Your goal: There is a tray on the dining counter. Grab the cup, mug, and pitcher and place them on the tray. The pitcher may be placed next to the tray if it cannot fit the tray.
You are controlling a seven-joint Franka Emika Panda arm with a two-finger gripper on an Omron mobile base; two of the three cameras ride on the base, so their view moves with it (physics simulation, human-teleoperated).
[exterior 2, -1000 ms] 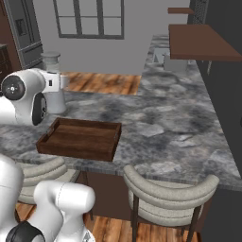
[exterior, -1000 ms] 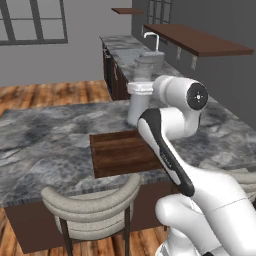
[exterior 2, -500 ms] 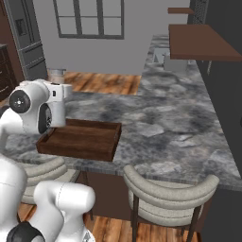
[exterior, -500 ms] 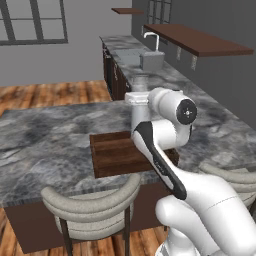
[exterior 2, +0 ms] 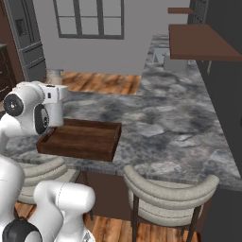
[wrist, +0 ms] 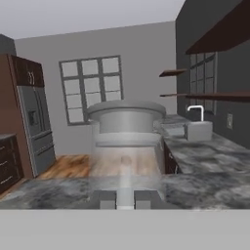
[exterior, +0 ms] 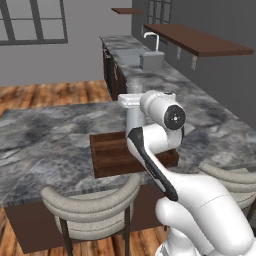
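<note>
The walls [wrist: 146, 44] are grey. A big window [wrist: 91, 88] with many panes sits in the far wall, ahead of the hand. The floor [exterior: 55, 94] is made of brown wood boards. To the hand's left stands a tall grey fridge [wrist: 36, 132] beside dark brown cupboards [wrist: 10, 161]. To the hand's right, brown shelves [wrist: 172, 73] hang on the dark wall. A sink with a curved tap [wrist: 196, 111] sits under them. Two pale round-backed chairs [exterior 2: 168, 189] stand close behind the hand.

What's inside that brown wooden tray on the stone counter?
The visible part of the tray floor is bare wood, with no cup or mug on it. The robot's arm covers part of it in both base views, so that part stays unseen.
</note>
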